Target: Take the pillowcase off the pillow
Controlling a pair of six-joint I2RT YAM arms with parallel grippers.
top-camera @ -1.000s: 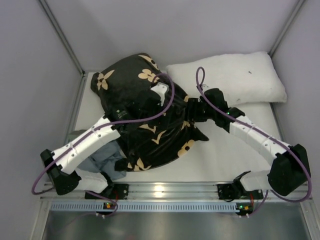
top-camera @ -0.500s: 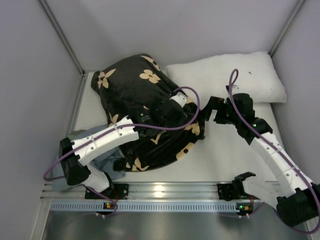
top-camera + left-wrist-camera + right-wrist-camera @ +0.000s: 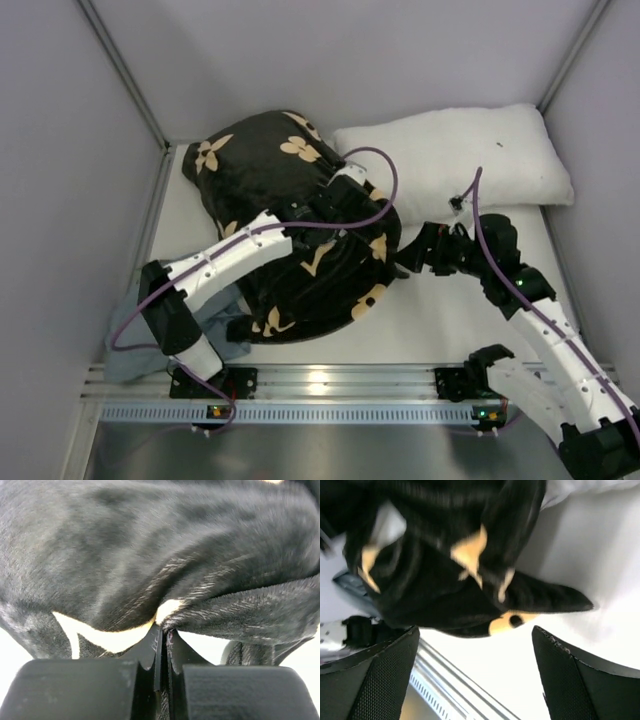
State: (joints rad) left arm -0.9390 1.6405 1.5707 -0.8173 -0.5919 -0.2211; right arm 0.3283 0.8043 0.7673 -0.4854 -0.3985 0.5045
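Black flower-print pillowcase [image 3: 320, 290] sits centre-left on the white worktop [image 3: 450, 320] in the top view, stuffed and rounded, its far end toward the upper left. Left arm [image 3: 240, 255] lies diagonally across it, wrist over the right half of the fabric. Right pincer [image 3: 412, 258] is right of centre, just beside the pillowcase's right edge where a pointed flap sticks out. Plain white pillow [image 3: 450, 165] lies upper right, touching the pillowcase's far-right edge. Blue-grey cloth [image 3: 225, 322] pokes out under the pillowcase at lower left, by the left arm's base.

Left wrist view: left pincer [image 3: 162, 632] fully closed, tips pinching a raised fold of the pillowcase. Black fabric with one tan petal fills the frame above the tips; white worktop shows in both lower corners.

Right wrist view: right pincer's fingers [image 3: 380, 675] spread wide at the lower corners, nothing gripped. Pillowcase fills the upper left, blurred. Its pointed flap lies flat on the worktop at centre right. Metal rail [image 3: 455, 690] runs along the bottom.
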